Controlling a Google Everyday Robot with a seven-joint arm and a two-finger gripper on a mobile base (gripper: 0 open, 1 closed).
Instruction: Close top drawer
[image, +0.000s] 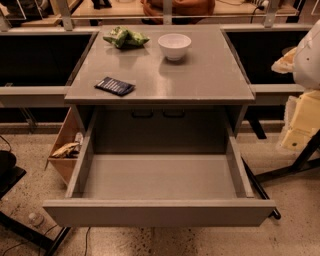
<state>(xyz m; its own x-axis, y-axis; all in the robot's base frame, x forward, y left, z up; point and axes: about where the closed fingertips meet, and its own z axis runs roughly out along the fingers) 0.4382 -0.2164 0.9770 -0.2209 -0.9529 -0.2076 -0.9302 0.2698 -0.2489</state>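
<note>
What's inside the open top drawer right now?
The top drawer looks empty: bare grey floor and walls. The strip just behind its front panel is hidden by that panel. The gripper sits at the right edge, outside the drawer.

office snack area | counter (205, 75), bowl (174, 46), snack bag (125, 37) | gripper (300, 122) right edge

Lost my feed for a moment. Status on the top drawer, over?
Gripper in view at the right edge. Top drawer pulled wide open. Nothing seen blocking its path.
</note>
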